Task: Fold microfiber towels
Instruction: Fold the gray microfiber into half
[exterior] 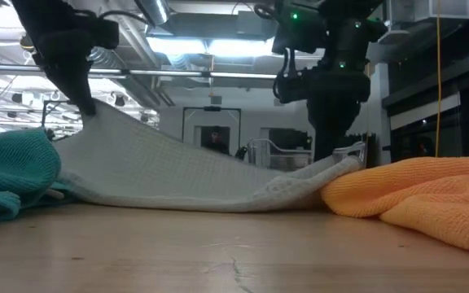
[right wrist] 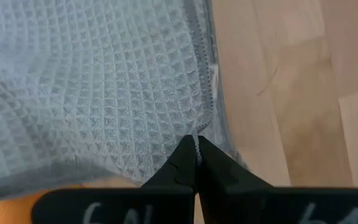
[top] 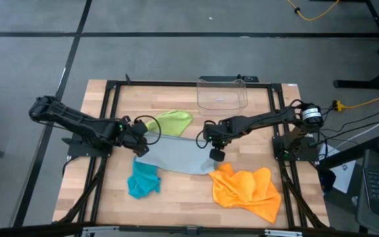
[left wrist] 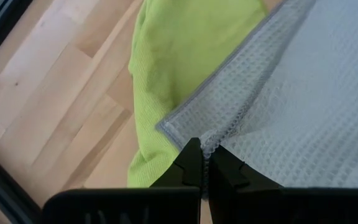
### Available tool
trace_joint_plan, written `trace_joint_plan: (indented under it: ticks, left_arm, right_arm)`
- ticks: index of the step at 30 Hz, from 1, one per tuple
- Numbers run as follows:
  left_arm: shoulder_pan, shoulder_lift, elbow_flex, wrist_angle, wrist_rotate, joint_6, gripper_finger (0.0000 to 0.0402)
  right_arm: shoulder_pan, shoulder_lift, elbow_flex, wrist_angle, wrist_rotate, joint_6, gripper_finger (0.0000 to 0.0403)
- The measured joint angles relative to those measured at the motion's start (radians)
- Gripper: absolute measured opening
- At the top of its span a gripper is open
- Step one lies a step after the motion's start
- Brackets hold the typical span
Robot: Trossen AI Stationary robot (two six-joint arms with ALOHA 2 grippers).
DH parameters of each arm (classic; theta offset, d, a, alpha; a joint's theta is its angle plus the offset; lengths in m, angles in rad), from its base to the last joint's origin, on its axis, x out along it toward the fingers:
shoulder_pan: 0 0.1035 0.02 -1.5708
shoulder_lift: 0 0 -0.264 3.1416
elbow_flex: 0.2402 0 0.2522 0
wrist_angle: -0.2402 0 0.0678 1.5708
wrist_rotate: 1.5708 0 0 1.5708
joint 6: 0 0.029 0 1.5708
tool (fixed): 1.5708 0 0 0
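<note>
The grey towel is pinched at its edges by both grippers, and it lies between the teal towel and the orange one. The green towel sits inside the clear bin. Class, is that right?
Not quite. The high view shows the green towel on the table beside the clear bin, not inside. The rest stands.

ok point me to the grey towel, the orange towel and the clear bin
grey towel (top: pixel 176 155): high view, middle of its flat part
orange towel (top: pixel 245 189): high view, centre of the bunched cloth
clear bin (top: pixel 222 100): high view, its see-through floor
</note>
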Motion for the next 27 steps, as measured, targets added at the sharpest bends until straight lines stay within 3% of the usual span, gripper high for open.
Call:
trace_joint_plan:
  ticks: [11, 16, 22, 27]
  left_arm:
    - [0.029, 0.078, 0.0, 0.014, 0.0, 0.0, 0.0]
    - [0.03, 0.08, 0.0, 0.014, 0.0, -0.03, 0.0004]
    - [0.03, 0.08, 0.0, 0.014, 0.02, -0.036, 0.0045]
    - [0.03, 0.079, 0.0, 0.014, -0.036, -0.034, 0.0085]
  right_arm:
    - [-0.022, 0.0, -0.048, 0.067, 0.0, -0.027, 0.0003]
    - [-0.022, 0.0, -0.052, 0.085, 0.0, -0.027, 0.0029]
    - [-0.021, 0.0, -0.052, 0.082, 0.0, -0.028, 0.0081]
    - [-0.022, 0.0, -0.039, 0.061, 0.0, -0.047, 0.0112]
